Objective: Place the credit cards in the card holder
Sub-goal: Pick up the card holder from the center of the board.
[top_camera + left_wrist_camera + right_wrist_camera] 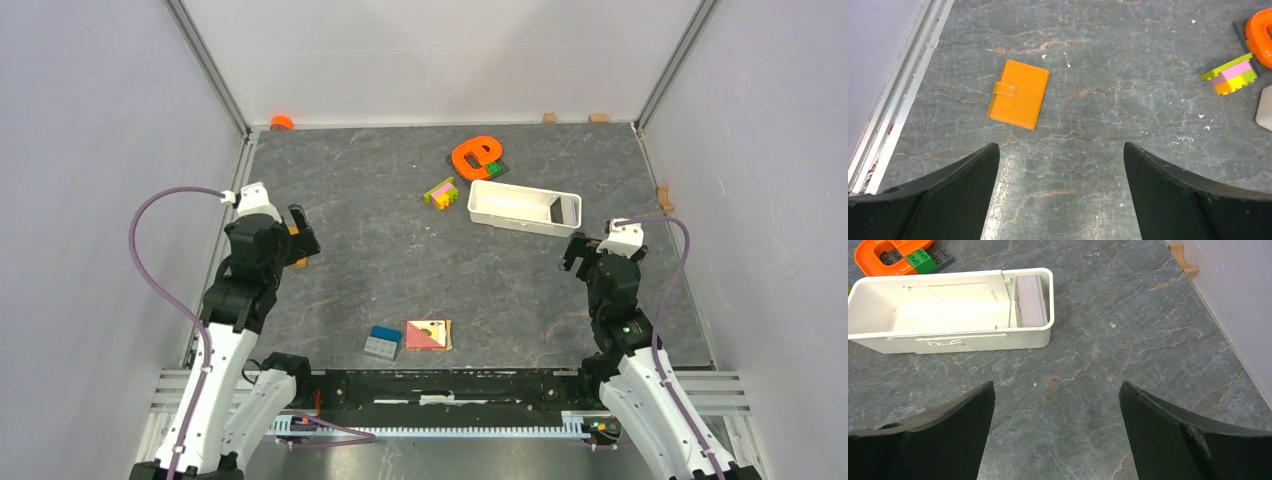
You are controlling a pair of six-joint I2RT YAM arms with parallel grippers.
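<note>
Toward the far-right corner of the worktop (400,270), the credit cards (1031,300) sit stacked in the white tray's (948,337) right end, ahead-left of the wide-open right pincer (1055,387); the shut card holder (1019,94) lies by the left edge, before the wide-open left pincer (1060,150).

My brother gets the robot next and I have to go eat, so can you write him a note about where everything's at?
Left gripper: jaws open, empty, hovering near the card holder.
Right gripper: jaws open, empty, facing the white tray.
Holder: lies closed on the left side of the table.
Credit cards: stacked in the tray's right-end compartment.
Done: nothing yet.
Left: open the holder, take the cards out of the tray, slide them in.
</note>
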